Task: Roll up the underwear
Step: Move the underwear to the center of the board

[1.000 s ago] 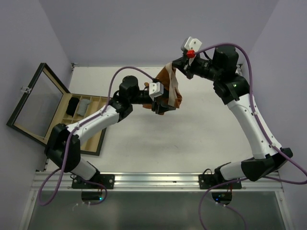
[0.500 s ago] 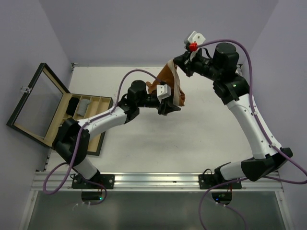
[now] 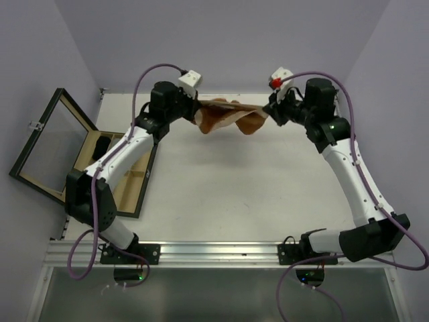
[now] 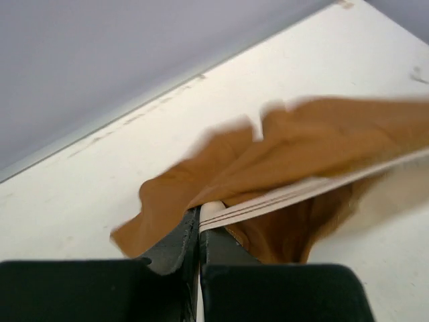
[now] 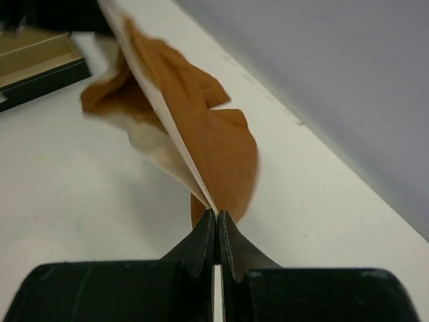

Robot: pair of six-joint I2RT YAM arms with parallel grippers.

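Two grippers, the left gripper and the right gripper, are each clamped shut on one end of the orange-brown underwear, which is stretched in the air over the far side of the table — lowering both ends evenly with the waistband taut should lay it flat for rolling.
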